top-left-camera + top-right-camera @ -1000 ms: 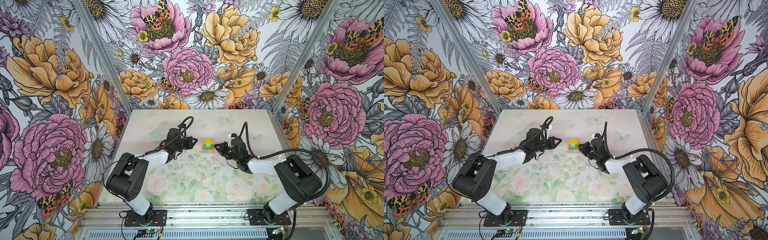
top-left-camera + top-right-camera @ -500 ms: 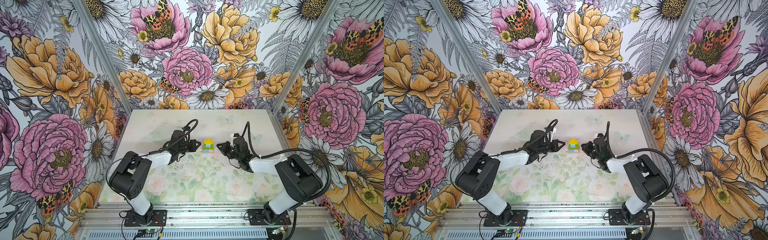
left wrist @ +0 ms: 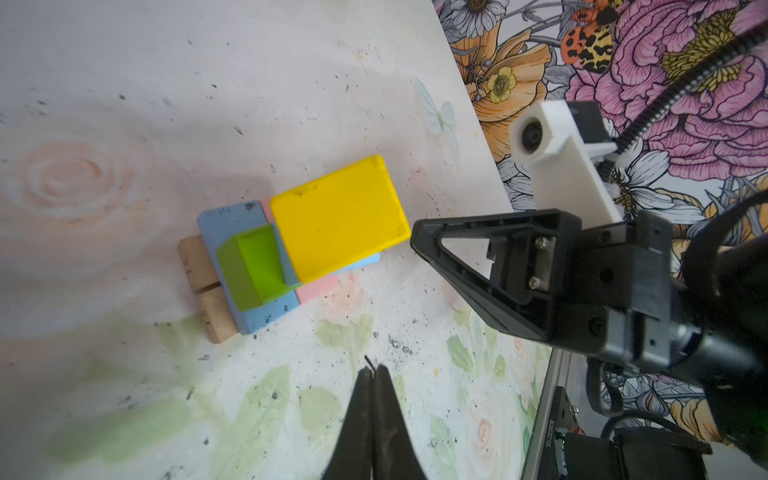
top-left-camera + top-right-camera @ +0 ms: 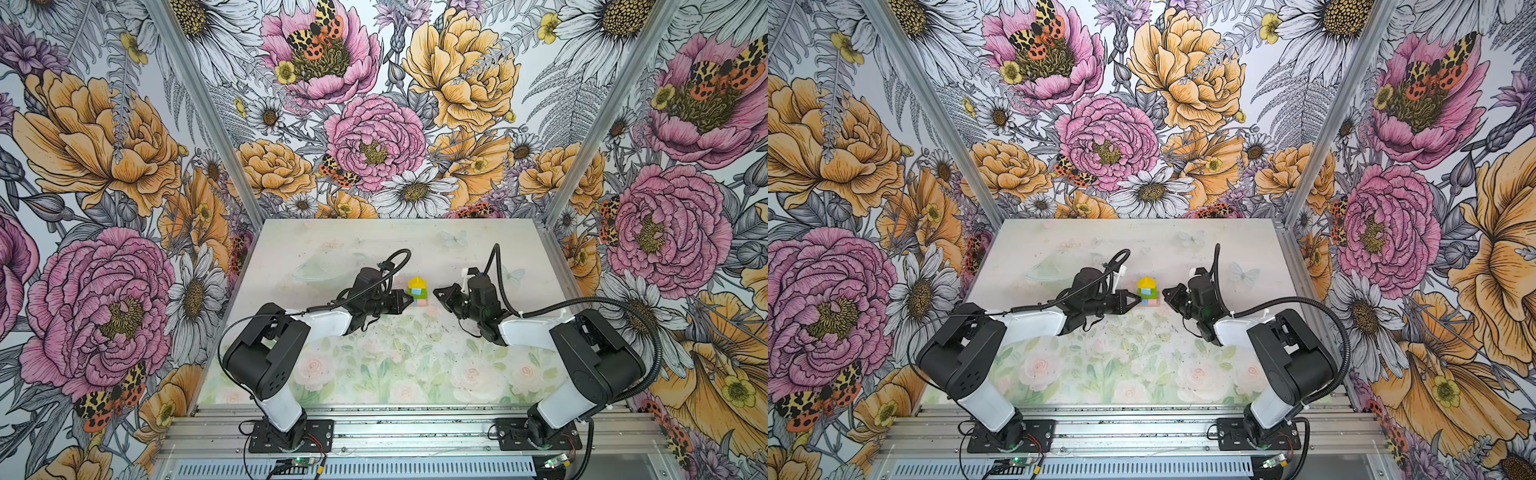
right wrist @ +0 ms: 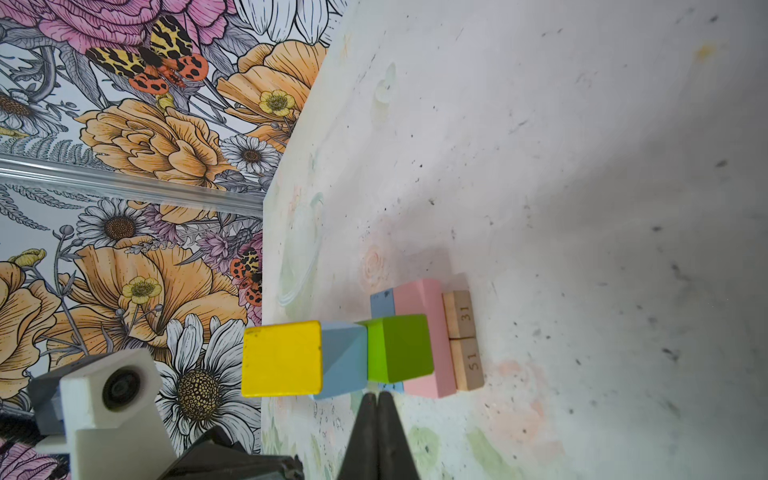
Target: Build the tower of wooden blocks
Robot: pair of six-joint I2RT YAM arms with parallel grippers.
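Top view, ref. layout: bench (image 4: 332, 237) carries all items. L arm (image 4: 266, 357) and R arm (image 4: 598, 357) are mounted on the rail (image 4: 415, 432) along the near edge and reach inward toward mid-bench.

L gripper (image 4: 410, 300): jaws fully closed, nothing held. Its tip is just beside the tower (image 4: 417, 291) base, on the side facing the L edge. The left wrist view shows bare bench between tip and blocks.

R gripper (image 4: 436, 292): jaws fully closed, nothing held. Its tip is near the tower on the side facing the R edge, w/ a gap visible in both top views.

Tower: stands upright approx. mid-width between the L and R edges, clear of all four edges.

Build-up per right wrist view:
- Pink brick (image 5: 419, 303) and light blue brick (image 5: 382, 302) lie side by side across two tan planks (image 5: 459, 316), whose ends read "31" and "51".
- Yellow roof piece (image 5: 282, 359) is the top item.
- Green brick (image 5: 399, 349) sits on the pink/blue layer.
- Light blue cube (image 5: 343, 359) sits between green brick and yellow roof piece.
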